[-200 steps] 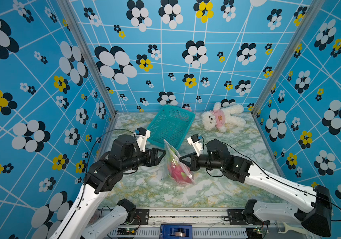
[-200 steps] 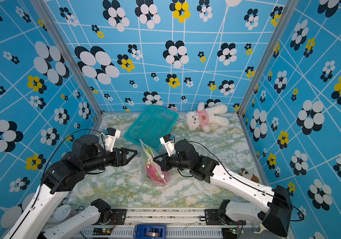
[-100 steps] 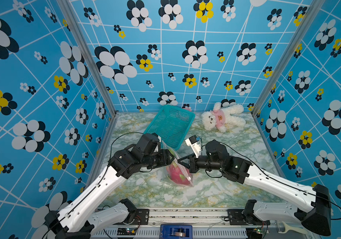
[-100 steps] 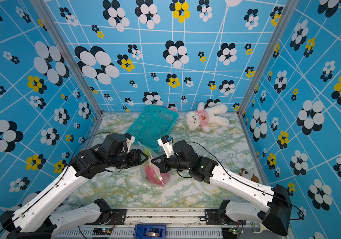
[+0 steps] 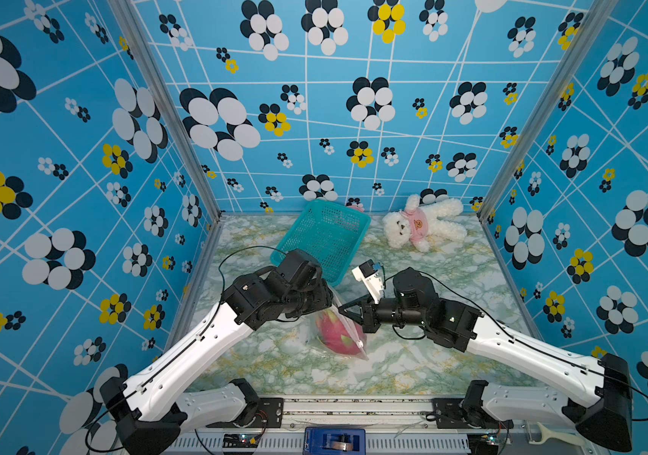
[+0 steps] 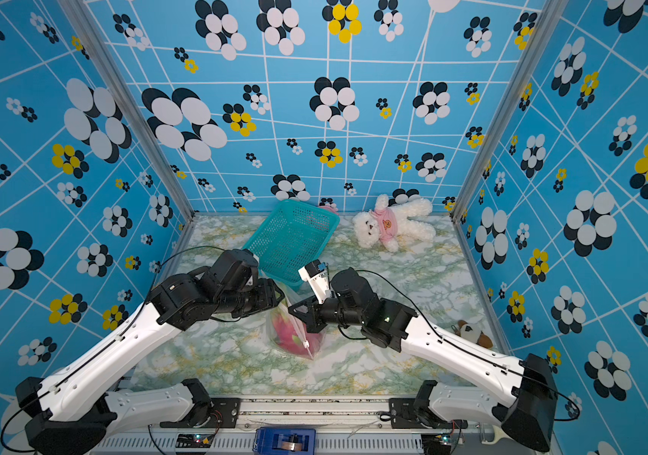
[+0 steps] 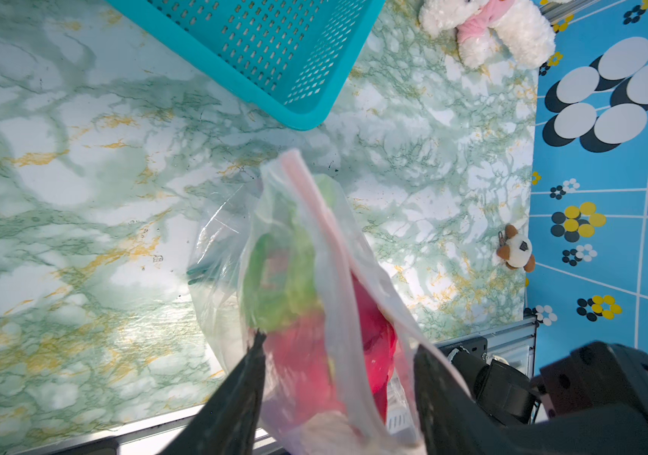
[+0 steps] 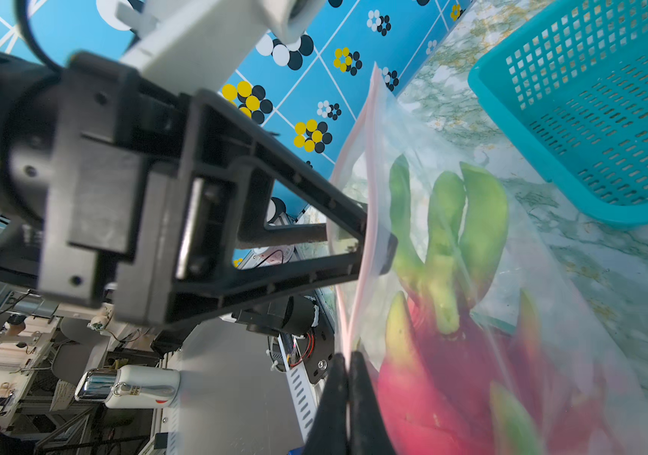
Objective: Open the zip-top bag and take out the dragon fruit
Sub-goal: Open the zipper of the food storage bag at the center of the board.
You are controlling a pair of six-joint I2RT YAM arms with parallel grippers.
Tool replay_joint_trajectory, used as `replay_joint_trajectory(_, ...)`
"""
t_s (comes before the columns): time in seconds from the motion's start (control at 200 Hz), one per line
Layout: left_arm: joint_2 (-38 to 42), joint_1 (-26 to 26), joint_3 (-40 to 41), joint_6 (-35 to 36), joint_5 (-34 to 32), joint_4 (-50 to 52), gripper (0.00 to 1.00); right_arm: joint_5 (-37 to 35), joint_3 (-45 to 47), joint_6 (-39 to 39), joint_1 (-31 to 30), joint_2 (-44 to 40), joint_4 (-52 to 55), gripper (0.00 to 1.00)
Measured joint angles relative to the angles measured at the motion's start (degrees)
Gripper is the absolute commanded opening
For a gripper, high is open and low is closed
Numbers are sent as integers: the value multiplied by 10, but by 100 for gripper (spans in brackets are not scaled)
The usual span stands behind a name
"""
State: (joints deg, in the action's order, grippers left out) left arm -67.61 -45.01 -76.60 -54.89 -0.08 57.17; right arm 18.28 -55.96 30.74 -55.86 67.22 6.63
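The zip-top bag (image 5: 358, 348) (image 6: 275, 335) stands upright mid-table, clear, with a pale pink zip strip (image 7: 314, 205) (image 8: 369, 130). The dragon fruit (image 5: 334, 333) (image 6: 287, 331) (image 8: 444, 386) is inside it, red-pink with green scales. My right gripper (image 5: 341, 309) (image 8: 348, 358) is shut on the zip strip and holds the bag up. My left gripper (image 5: 329, 301) (image 7: 338, 344) (image 8: 373, 236) stands open at the bag's top from the left. Its fingers (image 7: 247, 374) straddle the zip edge and part of the bag. A small white slider (image 6: 306, 346) sits at the strip's near end.
A teal mesh basket (image 5: 326, 236) (image 7: 275, 47) lies tilted just behind the bag. A white plush bear in a pink shirt (image 5: 424, 224) lies at the back right. A small brown-and-white plush toy (image 6: 472, 333) (image 7: 517, 252) sits by the right wall. Patterned blue walls enclose three sides.
My left arm has swung in from the left to the bag's top, its jaws narrowing a little. My right gripper has stayed shut on the zip strip.
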Motion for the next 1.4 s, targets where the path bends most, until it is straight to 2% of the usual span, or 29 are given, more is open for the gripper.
replay_joint_trajectory(0.095,-21,0,-12,1,0,11,53,0,0,-9,0,0,0,0)
replay_joint_trajectory(0.145,-28,0,-17,0,0,15,45,0,0,-14,-1,0,0,0)
replay_joint_trajectory(0.19,-31,0,-22,2,1,17,44,0,0,-16,-3,0,0,0)
replay_joint_trajectory(0.255,-32,0,-26,5,1,17,32,0,0,-16,-7,0,0,0)
replay_joint_trajectory(0.455,-32,0,-28,0,7,17,28,-2,1,-20,-11,-16,14,0)
replay_joint_trajectory(0.51,-33,0,-32,0,11,20,23,-5,1,-21,-11,-23,21,0)
replay_joint_trajectory(0.78,-47,-3,-78,11,27,65,24,-9,1,-25,-12,-27,28,0)
replay_joint_trajectory(0.865,-59,-8,-97,23,26,97,32,-11,1,-25,-14,-27,28,0)
replay_joint_trajectory(1.05,-103,-34,-159,55,4,176,42,-14,0,-30,-24,-22,28,0)
replay_joint_trajectory(1.19,-143,-48,-197,70,-14,212,42,-17,0,-31,-36,-15,27,0)
replay_joint_trajectory(1.315,-170,-60,-209,76,-25,233,32,-23,0,-31,-38,-15,25,0)
replay_joint_trajectory(1.399,-174,-69,-209,78,-30,243,29,-29,0,-32,-38,-15,25,0)
